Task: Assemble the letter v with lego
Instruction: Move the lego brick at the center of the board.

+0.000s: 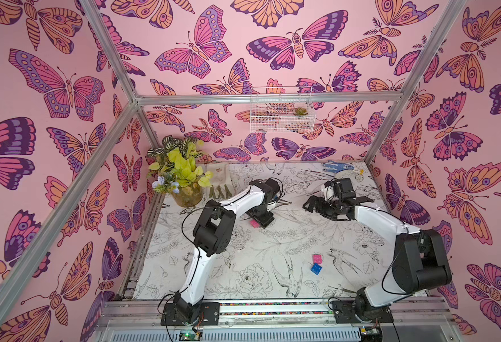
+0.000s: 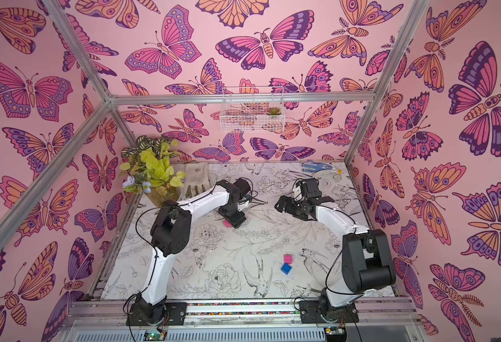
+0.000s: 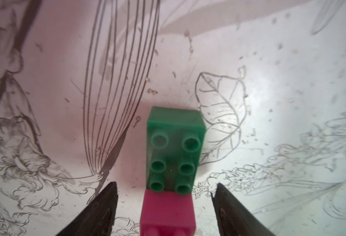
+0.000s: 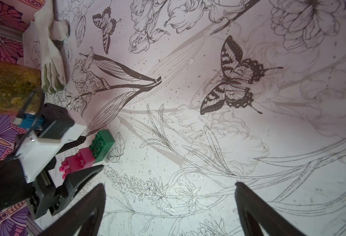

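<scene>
Lego [image 3: 175, 151] (green joined to pink) sits untouched inside the wide-open left hand [image 3: 166, 183].

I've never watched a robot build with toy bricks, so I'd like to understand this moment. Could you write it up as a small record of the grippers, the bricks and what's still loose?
Left gripper: open, straddling the pink brick without touching it
Right gripper: open, holding nothing, hanging over the table
Built so far: pink brick stuck on one end of the green brick
Loose pieces: pink square and blue square, side by side nearer the arm bases
Letter V: not yet formed
</scene>
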Robot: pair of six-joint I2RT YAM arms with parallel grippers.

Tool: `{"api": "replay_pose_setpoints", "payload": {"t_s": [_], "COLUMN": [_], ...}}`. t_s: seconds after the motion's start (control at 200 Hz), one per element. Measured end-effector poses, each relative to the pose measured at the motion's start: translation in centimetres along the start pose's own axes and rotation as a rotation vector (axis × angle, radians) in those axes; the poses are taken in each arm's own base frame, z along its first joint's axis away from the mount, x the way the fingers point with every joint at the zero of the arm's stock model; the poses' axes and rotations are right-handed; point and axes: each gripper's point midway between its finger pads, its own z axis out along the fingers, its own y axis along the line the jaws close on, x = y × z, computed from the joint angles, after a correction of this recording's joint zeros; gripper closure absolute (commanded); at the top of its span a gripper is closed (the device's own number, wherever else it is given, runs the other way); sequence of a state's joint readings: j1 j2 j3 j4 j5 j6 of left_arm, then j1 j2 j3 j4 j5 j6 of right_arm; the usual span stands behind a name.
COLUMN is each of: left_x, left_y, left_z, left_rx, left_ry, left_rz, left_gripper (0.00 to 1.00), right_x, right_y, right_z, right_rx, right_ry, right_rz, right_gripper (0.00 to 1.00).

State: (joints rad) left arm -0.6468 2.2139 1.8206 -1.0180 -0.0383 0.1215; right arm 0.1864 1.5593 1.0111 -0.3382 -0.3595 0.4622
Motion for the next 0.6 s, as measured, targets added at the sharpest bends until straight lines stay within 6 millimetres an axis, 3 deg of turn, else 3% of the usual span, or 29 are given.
{"api": "replay_pose_setpoints", "payload": {"t_s": [0.145, 0.275, 0.406, 0.496, 0.601], "left_x": [-1.9, -3.0, -3.2, -2.3, -0.6], "left_y": [-0.5, -0.9, -1.4, -2.0, -3.0], "left_z": [-4.0, -10.3, -16.4, -17.7, -16.6], "left_rx": [0.007, 0.015, 0.026, 0.042, 0.068], "left_ry": [-0.136, -0.338, -0.53, -0.591, -0.597], "left_rz": [-0.028, -0.072, -0.116, -0.153, -0.194], "left_gripper": [0.13, 0.06, 0.01, 0.0, 0.0], "right_x": [1.2, 2.7, 5.6, 7.9, 10.6], "right_y": [0.0, 0.3, 1.0, 2.0, 1.8], "right_z": [-0.1, -1.3, -3.5, -5.0, -6.2], "right_rx": [0.017, 0.057, 0.118, 0.152, 0.192], "right_ry": [0.039, 0.048, 0.033, 0.013, -0.003], "right_rz": [-0.033, -0.072, -0.125, -0.168, -0.173], "right_gripper": [0.01, 0.03, 0.05, 0.06, 0.07]}}
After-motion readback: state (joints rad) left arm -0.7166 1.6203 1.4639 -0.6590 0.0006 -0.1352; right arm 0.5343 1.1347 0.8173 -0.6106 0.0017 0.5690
